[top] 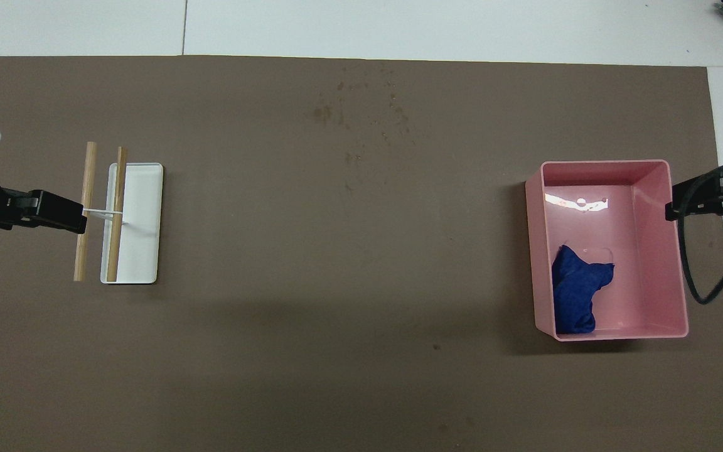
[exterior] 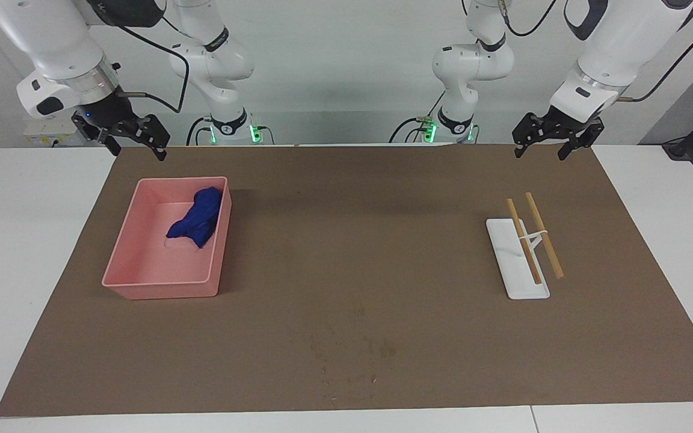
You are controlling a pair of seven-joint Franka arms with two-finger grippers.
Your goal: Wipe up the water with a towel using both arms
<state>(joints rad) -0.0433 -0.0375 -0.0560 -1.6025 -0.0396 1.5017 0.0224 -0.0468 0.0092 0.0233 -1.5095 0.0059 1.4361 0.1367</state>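
The deep-blue towel [exterior: 196, 219] [top: 578, 292] lies crumpled in the pink tray [exterior: 166, 288] [top: 606, 164], against the wall facing the table's middle. The water [exterior: 376, 349] [top: 361, 119] is a faint darker patch with specks on the brown mat, mid-table and farther from the robots than the tray. My right gripper [exterior: 136, 150] [top: 675, 204] hangs open and empty in the air above the mat's edge beside the tray. My left gripper [exterior: 540, 153] [top: 76, 216] hangs open and empty in the air at the left arm's end, beside the rack. The left arm waits; the right arm moves slowly.
A white rack [exterior: 518, 264] [top: 139, 232] with two wooden rods [exterior: 542, 234] [top: 117, 213] across it stands at the left arm's end. The brown mat [exterior: 346, 252] covers most of the white table.
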